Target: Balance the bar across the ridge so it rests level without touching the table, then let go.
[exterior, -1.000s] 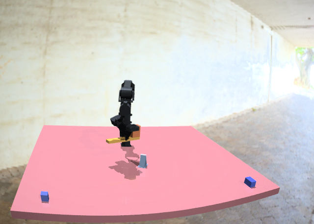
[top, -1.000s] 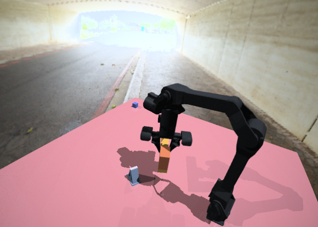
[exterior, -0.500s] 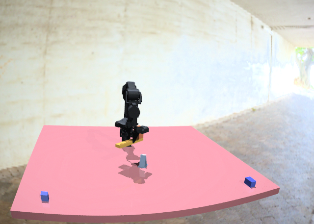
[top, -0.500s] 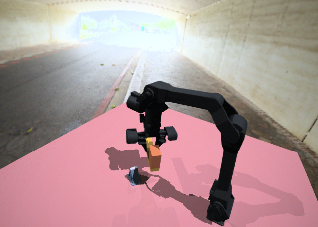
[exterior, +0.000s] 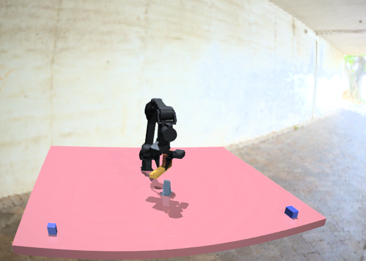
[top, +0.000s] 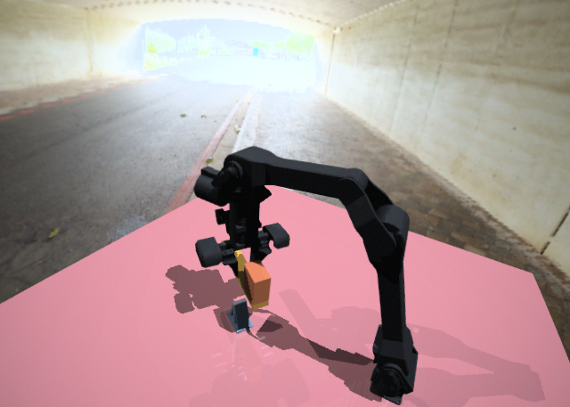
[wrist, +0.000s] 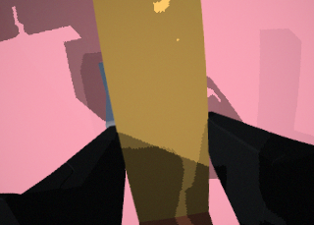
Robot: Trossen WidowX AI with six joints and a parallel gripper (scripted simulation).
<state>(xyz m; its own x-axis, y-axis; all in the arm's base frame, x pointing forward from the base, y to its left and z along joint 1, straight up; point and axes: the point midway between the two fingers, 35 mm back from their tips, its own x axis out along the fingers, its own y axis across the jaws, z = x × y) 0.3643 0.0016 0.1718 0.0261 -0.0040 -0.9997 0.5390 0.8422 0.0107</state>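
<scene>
One yellow bar point(top: 241, 273) point(exterior: 158, 172) point(wrist: 157, 78), carrying one orange block point(top: 261, 288) point(exterior: 164, 157) at one end, is hanging above one pink table point(top: 115, 347) point(exterior: 103, 223) point(wrist: 39, 137). One grey-blue ridge point(top: 240, 314) point(exterior: 167, 187) point(wrist: 107, 99) is standing there, and two blue blocks point(exterior: 52, 228) point(exterior: 291, 212) are lying near its edge. The gripper point(top: 246, 260) point(exterior: 163, 166) point(wrist: 163, 130) is holding the bar, its fingers standing partly open around it. In the exterior view, the long axis is slanting, the plain end pointing toward lower left.

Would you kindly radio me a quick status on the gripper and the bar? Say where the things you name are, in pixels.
Gripper point(top: 248, 260) point(exterior: 163, 165) point(wrist: 163, 130) shut on yellow bar point(top: 240, 266) point(exterior: 158, 172) point(wrist: 154, 78). Bar aloft, off ridge point(top: 240, 313) point(exterior: 167, 187). Nothing seen blocking.
</scene>
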